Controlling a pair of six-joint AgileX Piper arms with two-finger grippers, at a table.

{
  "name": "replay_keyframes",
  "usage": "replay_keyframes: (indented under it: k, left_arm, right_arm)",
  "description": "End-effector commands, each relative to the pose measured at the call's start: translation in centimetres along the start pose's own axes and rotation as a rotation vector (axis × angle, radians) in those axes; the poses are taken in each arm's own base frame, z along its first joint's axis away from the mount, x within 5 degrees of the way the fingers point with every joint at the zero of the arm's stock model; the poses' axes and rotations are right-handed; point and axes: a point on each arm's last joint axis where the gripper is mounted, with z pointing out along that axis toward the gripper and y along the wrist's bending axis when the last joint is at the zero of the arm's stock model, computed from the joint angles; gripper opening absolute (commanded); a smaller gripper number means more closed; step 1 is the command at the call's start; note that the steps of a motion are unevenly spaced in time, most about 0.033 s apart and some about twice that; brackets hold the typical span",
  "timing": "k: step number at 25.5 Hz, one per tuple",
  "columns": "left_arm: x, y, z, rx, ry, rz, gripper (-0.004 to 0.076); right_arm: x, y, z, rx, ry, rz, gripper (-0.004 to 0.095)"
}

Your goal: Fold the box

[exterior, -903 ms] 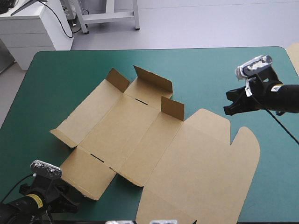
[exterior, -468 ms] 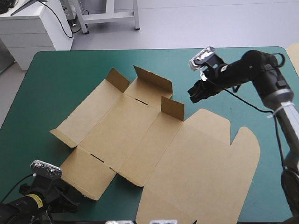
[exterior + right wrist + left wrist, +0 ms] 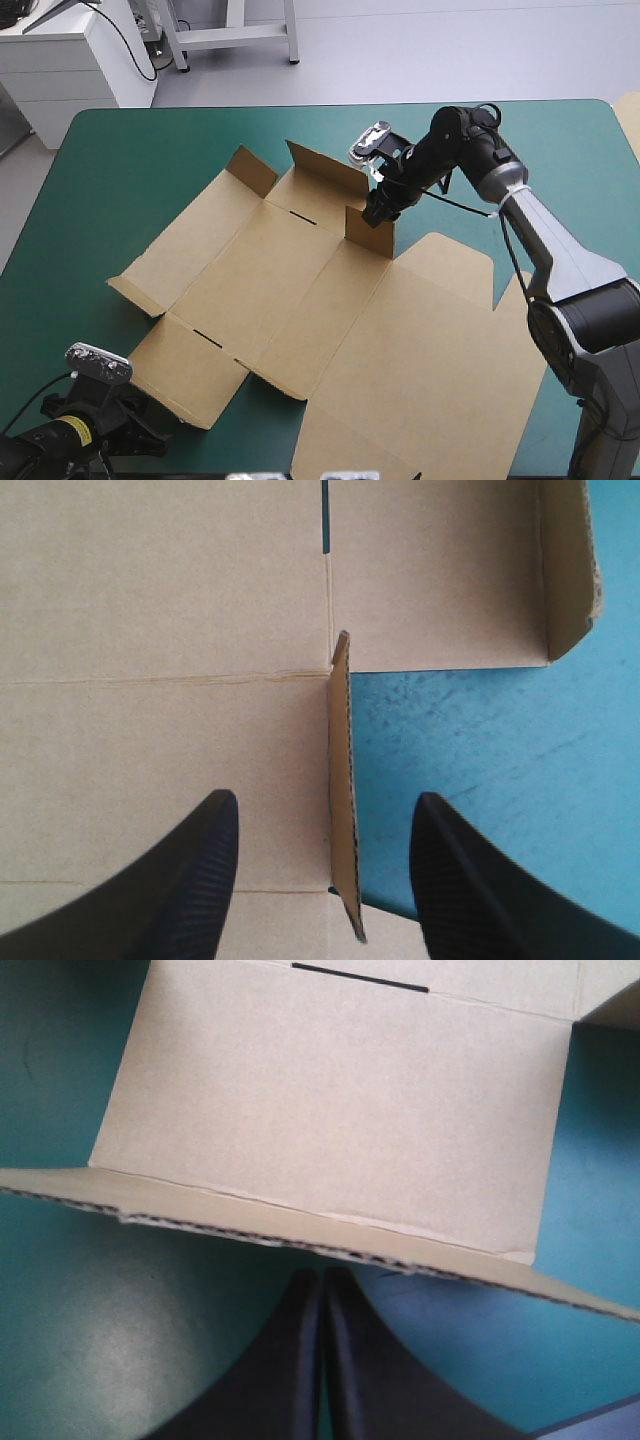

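Straddles an upright flap [image 3: 342,780] of the box [image 3: 150,600] with right fingers [image 3: 200,880] spread wide, not touching; holds left fingers [image 3: 295,1360] pressed together, empty, just short of its edge.

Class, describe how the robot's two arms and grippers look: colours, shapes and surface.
The right arm has grey links lower down and black joints near the wrist. The left arm is black with a small yellow band. The left gripper and right gripper each have two broad black curved fingers, the right one's finely ribbed.
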Motion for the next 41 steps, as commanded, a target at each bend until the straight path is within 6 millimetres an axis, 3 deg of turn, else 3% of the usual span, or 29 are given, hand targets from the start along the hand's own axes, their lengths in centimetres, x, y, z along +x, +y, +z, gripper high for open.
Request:
replay_keyframes:
  k: [1, 9, 19, 23, 28, 34, 38, 41]
  left_arm:
    - [-0.9, -0.1, -0.5, 0.006, -0.057, -0.012, -0.0008]
    - [-0.9, -0.1, -0.5, 0.006, -0.057, -0.012, -0.0008]
    - [-0.9, 0.0, -0.5, 0.004, -0.057, -0.016, -0.0008]
    - [-0.9, 0.0, -0.5, 0.004, -0.057, -0.013, -0.0008]
    - [-0.9, 0.0, -0.5, 0.004, -0.057, -0.013, -0.0008]
    - [-0.9, 0.0, -0.5, 0.004, -0.057, -0.013, -0.0008]
    - [-0.9, 0.0, -0.5, 0.004, -0.057, -0.013, -0.0008]
    - [-0.9, 0.0, -0.5, 0.004, -0.057, -0.013, -0.0008]
  right_arm:
    - [-1.1, 0.3, -1.8, 0.031, -0.075, -0.037, 0.049]
    - [-0.8, -0.7, 0.8, 0.012, -0.037, -0.042, 0.0489]
    - [-0.9, -0.5, 3.1, -0.025, -0.009, -0.043, 0.0479]
    - [-1.2, 0.2, 3.9, -0.033, 0.002, -0.064, 0.0334]
    - [-1.7, 0.2, 4.2, 0.02, -0.02, -0.097, -0.0026]
    - [-1.6, -0.3, 3.9, 0.083, 0.022, -0.274, -0.0021]
    - [-2.7, -1.2, 1.9, 0.209, 0.03, -0.493, -0.0021]
    - [-4.0, -0.7, 0.7, 0.2, -0.047, -0.601, -0.0021]
